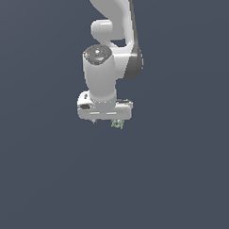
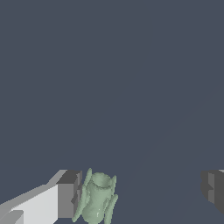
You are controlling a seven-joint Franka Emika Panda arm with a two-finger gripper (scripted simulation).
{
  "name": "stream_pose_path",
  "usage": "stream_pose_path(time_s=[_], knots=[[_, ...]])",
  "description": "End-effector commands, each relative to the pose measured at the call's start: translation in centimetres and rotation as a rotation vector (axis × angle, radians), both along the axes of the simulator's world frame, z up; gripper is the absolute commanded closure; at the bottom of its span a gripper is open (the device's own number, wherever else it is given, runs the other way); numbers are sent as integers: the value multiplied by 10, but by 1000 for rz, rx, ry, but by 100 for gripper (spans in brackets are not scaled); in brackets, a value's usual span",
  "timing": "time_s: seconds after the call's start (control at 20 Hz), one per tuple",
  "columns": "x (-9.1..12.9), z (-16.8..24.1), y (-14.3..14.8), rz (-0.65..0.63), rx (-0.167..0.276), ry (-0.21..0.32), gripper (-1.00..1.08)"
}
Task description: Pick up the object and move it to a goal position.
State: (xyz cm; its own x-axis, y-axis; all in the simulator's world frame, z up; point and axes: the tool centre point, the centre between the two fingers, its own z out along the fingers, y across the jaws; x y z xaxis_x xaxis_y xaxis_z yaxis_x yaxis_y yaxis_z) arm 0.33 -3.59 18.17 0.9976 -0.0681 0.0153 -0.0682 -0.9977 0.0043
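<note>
- White and grey panels make up the Panda arm [image 1: 105, 65], which is seen in the exterior view descending from the top edge of the frame against a uniform dark slate-blue background.
- A round joint cap with a small red mark is visible on the upper end of the last arm link in that view.
- The gripper [image 1: 107, 121] is mounted at the lower end of the arm, with its wide white body held roughly level.
- The jaws are set wide apart: in the wrist view one dark grey finger pad [image 2: 70, 192] is seen on one side of the frame and the other pad [image 2: 213, 187] far across on the opposite side.
- Between the two pads a broad gap is left, and only a small part of it is occupied.
- The object [image 2: 97, 199], a pale-green lumpy item with darker green mottling, is located just beside the first pad, touching it or nearly so; contact cannot be confirmed from the pictures.
- The object is well apart from the second pad, so it is not clamped from both sides.
- In the exterior view the object [image 1: 118, 124] is seen as a small green speck just below the gripper body, toward the exterior view's right.
</note>
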Motion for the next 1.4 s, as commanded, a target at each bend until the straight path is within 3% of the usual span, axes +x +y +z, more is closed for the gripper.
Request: stream_pose_path(time_s=[0.0,0.45,1.0,1.35], knots=[[-1,-2,2,-1,1,1,-92],[-22,-25,16,-64,4,4,-92],[-79,-72,45,-211,8,11,-92],[-102,-88,53,-265,8,14,-92]])
